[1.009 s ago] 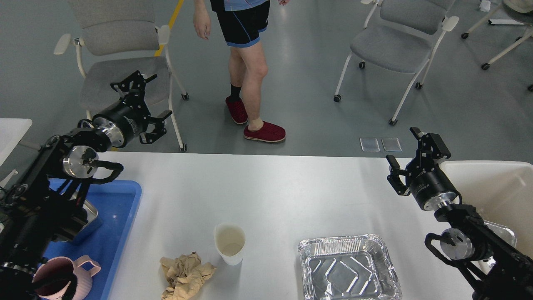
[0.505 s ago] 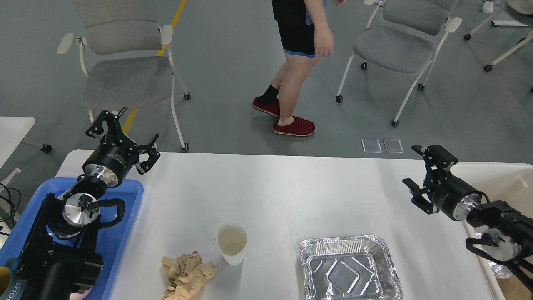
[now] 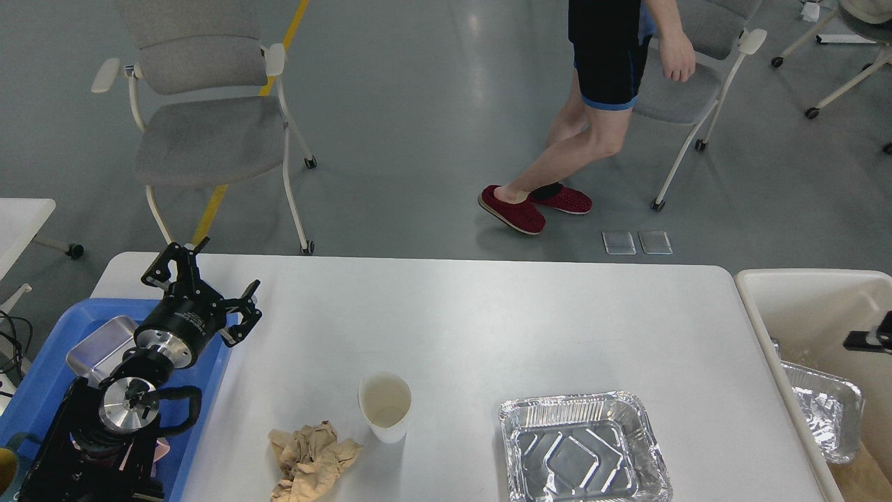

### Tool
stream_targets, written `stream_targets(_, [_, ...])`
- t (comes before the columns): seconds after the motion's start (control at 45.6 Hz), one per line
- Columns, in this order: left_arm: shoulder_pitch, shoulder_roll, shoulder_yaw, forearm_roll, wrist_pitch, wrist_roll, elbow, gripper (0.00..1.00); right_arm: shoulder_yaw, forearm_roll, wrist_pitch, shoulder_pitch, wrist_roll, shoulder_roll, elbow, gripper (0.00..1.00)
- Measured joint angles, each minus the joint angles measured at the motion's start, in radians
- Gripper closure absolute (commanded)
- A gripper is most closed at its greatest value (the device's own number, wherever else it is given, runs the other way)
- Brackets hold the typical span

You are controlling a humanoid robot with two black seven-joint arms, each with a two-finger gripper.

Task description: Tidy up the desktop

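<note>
The white desktop (image 3: pixel 488 314) carries a white paper cup (image 3: pixel 385 406), a crumpled brown paper (image 3: pixel 310 460) just left of it, and an empty foil tray (image 3: pixel 582 450) at the front right. My left gripper (image 3: pixel 219 268) is open and empty, over the desktop's back left corner beside the blue tray (image 3: pixel 42 362), well behind and to the left of the cup. Of my right arm only a small black part (image 3: pixel 867 339) shows at the right edge, over the cream bin (image 3: pixel 815 300); its fingers cannot be told apart.
The blue tray holds a metal box (image 3: pixel 97 345). The cream bin at the right holds another foil tray (image 3: pixel 822 411). A person (image 3: pixel 606 77) walks behind the table. Grey chairs (image 3: pixel 202 125) stand on the floor beyond.
My left gripper has dropped lower and nearer over the table's back left corner. My right arm has pulled back to the right, almost out of view. The person has walked to the right.
</note>
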Motion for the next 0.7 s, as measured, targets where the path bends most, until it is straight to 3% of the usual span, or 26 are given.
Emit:
stream_targets(0.11, [0.014,0.001,0.000,0.000,0.000,-0.001,0.000,0.03,0.005,-0.002,0.055,0.011,0.002,-0.094,0.007,0.00])
stream_targets(0.219, [0.021,0.001,0.001,0.000,0.000,-0.001,0.000,0.03,0.008,-0.059,0.059,0.013,0.003,-0.091,0.005,0.00])
stream_targets(0.549, [0.038,0.014,0.002,0.002,0.007,-0.001,0.000,0.03,0.000,-0.641,-0.071,-0.061,0.000,0.432,-0.068,0.00])
stream_targets(0.702, [0.047,0.021,0.002,0.002,0.007,-0.001,0.002,0.03,-0.004,-0.739,-0.076,-0.078,0.002,0.582,-0.127,0.00])
